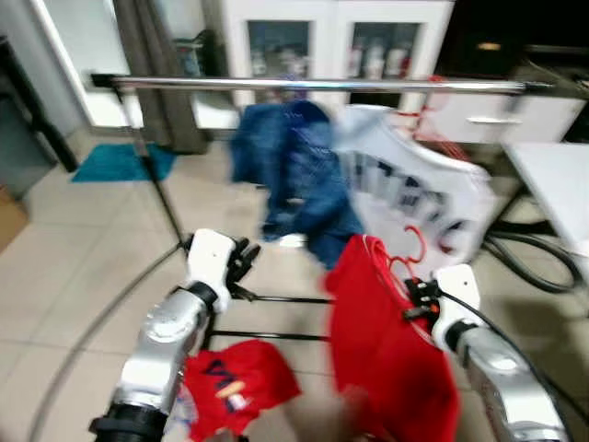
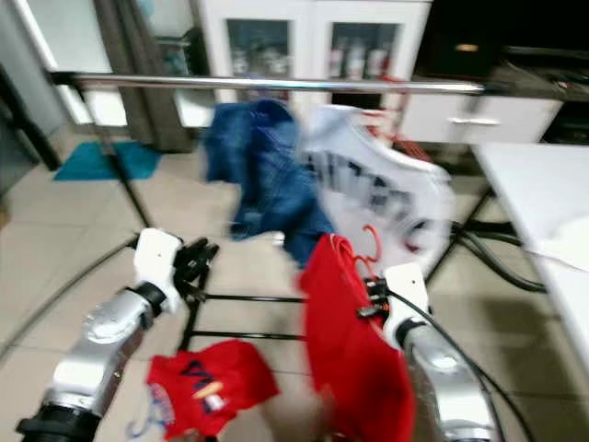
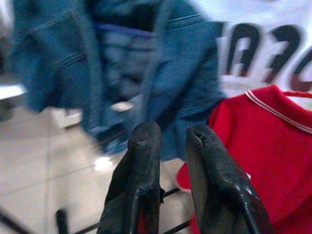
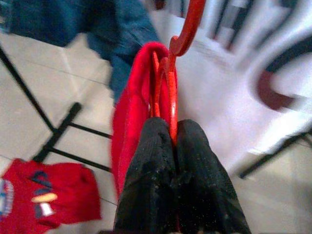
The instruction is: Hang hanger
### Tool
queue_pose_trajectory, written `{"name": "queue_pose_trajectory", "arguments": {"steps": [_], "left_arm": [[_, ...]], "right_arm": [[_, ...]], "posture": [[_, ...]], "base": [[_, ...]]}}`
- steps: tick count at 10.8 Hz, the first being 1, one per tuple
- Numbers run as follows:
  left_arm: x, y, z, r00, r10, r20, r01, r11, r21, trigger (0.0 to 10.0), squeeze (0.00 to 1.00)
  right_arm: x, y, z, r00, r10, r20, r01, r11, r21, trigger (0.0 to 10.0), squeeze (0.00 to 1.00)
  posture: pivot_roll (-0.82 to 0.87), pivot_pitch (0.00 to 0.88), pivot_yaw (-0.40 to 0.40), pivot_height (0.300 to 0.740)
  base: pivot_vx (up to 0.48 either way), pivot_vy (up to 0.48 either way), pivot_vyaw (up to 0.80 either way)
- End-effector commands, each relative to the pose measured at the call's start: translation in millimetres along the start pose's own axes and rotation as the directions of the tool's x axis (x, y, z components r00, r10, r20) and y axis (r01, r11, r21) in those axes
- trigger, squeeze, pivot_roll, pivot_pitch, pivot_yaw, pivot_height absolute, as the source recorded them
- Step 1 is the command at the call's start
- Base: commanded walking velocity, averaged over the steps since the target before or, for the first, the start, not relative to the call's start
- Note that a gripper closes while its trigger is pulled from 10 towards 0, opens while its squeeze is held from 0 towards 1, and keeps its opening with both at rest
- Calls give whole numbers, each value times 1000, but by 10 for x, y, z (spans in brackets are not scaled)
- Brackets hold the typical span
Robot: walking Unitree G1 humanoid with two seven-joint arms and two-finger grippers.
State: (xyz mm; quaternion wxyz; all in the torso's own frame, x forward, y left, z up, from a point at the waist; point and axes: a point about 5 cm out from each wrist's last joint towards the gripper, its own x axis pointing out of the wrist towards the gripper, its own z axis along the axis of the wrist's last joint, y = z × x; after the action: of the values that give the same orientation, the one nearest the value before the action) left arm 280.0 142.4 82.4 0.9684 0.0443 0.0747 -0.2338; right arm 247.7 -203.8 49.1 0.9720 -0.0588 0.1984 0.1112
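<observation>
Red hanger (image 4: 170, 83) w/ a red shirt (image 1: 386, 359) draped on it sits low in front of the robot, below the rail and not on it. Hook (image 1: 414, 244) points up, near the white garment. In the right wrist view the hanger's wire runs straight down between the two black fingers (image 4: 148, 165), which are pressed together on it — right gripper (image 4: 173, 139) is clamped on the hanger just under the hook.

Left gripper (image 3: 168, 134) is raised beside the red shirt, on the robot's left of it, holding nothing. Its fingers (image 3: 141, 161) stand a narrow gap apart, tips pointed toward the blue denim jacket (image 1: 294, 166).

Above and behind: a silver rail (image 1: 313, 85) runs across the rack. The denim jacket hangs from it near the middle; just to the right a white shirt w/ dark lettering (image 1: 414, 189) hangs on another red hanger (image 1: 428, 115), tilted. Both are blurred.

On the tiled floor (image 1: 83, 258), by the rack's black base bars (image 1: 276, 318), lies a second red shirt w/ a printed front (image 1: 235, 382) — close to the left arm. Further back: white cabinets w/ glass doors (image 1: 322, 41), a teal mat (image 1: 120, 161), and a white tabletop (image 1: 557, 184) at the right edge.
</observation>
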Motion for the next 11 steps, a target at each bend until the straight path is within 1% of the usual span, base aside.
{"name": "queue_pose_trajectory", "arguments": {"steps": [1, 3, 4, 5, 6, 7, 8, 10, 11], "left_arm": [[-27, 45, -11, 1000, 13, -1, -13, 1000, 7, 10000, 0], [-11, 18, 6, 1000, -6, 11, 6, 1000, 17, 10000, 0], [-5, 0, 21, 999, -12, 35, 13, 1000, -6, 10000, 0], [-2, -5, 24, 999, -10, 47, 11, 1000, -22, 10000, 0], [5, -1, 20, 999, -4, 49, 6, 999, -34, 10000, 0], [11, 4, 18, 999, -6, 48, 7, 1000, -27, 10000, 0], [32, 7, 37, 999, -17, 49, 18, 1000, -14, 10000, 0], [37, 33, 47, 999, -19, 47, 19, 1000, -6, 10000, 0], [29, 49, 49, 999, -22, 45, 22, 1000, -1, 10000, 0]], "right_arm": [[24, 23, 110, 999, 8, 46, -7, 1000, -8, 10000, 0], [45, 10, 162, 998, -17, 63, 15, 999, 31, 10000, 0], [56, 51, 177, 997, -13, 70, 11, 1000, 19, 10000, 0], [73, 85, 204, 996, -13, 85, 10, 999, 33, 10000, 0], [94, 117, 243, 994, -14, 106, 10, 999, 40, 10000, 0], [104, 133, 263, 993, -13, 113, 9, 999, 39, 10000, 0], [117, 130, 288, 994, -10, 112, 8, 1000, 16, 10000, 0], [134, 50, 277, 994, -50, 102, 50, 999, 0, 10000, 0], [139, 50, 283, 994, -49, 101, 50, 999, -6, 10000, 0]], "posture": [[-74, 0, 25, 740], [-73, 0, 18, 740], [-73, 0, 16, 740], [-73, 0, 15, 740], [-72, 0, 16, 740], [-71, 0, 16, 740], [-67, 0, 14, 740], [-63, 0, 17, 740], [-60, 0, 21, 740]], "base": [[0, 0, 0], [0, 0, 0], [0, 0, 0], [0, 0, 0], [247, 0, 0], [255, 0, 0], [259, 0, 0], [279, 0, 0], [296, 0, 0]]}}
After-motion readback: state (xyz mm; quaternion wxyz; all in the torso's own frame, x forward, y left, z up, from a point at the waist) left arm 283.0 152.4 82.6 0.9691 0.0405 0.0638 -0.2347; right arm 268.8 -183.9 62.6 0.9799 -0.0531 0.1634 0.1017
